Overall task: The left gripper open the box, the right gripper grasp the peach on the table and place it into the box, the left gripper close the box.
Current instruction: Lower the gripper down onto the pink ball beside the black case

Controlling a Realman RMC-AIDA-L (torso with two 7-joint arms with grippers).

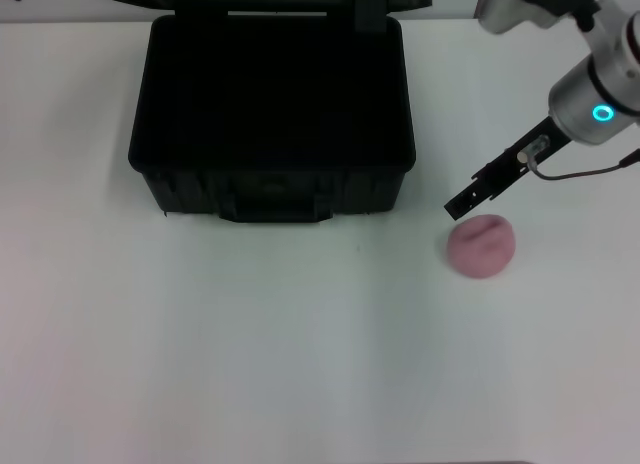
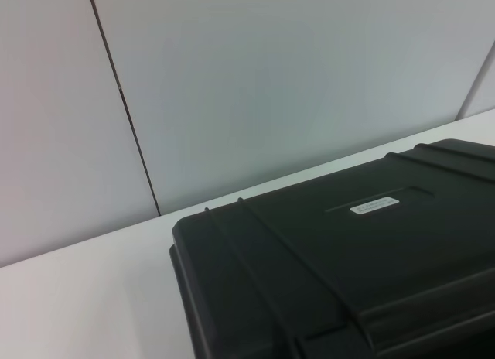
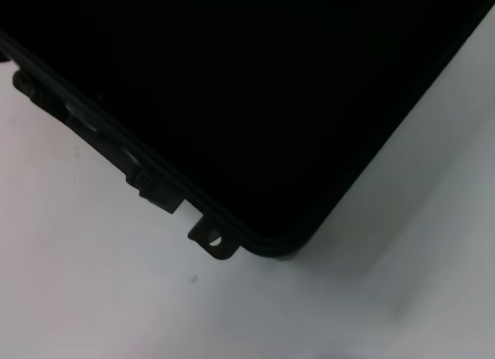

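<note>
1. Toward the far side of the white table (image 1: 200,364), the black box (image 1: 270,124) stands open, its dark interior facing up and its lid raised at the back edge of the head view.
2. Along the box's near wall, the front handle (image 1: 275,206) sits at the centre, facing the robot.
3. To the right of the box and nearer the robot, the pink peach (image 1: 481,246) rests on the table, well apart from the box and outside it.
4. Just above and beside the peach, the right gripper (image 1: 462,206) points down and to the left from an arm bearing a blue-cyan ring (image 1: 601,113); its tip lies very close to the peach's far-left edge, and contact cannot be told.
5. The right gripper's fingers appear as one slim black bar in the head view; how far apart they stand cannot be told, and they hold nothing visible.
6. A thin cable (image 1: 580,172) loops from the right arm near the gripper's base.
7. From the right wrist view, a corner of the open box (image 3: 255,104) fills the frame with its black interior, and a latch tab (image 3: 213,239) juts from the rim over the table (image 3: 116,297).
8. From the left wrist view, the box's ribbed lid (image 2: 348,274) with a small white label (image 2: 373,206) appears before a pale wall (image 2: 271,80); the left gripper itself is not seen in any view.
</note>
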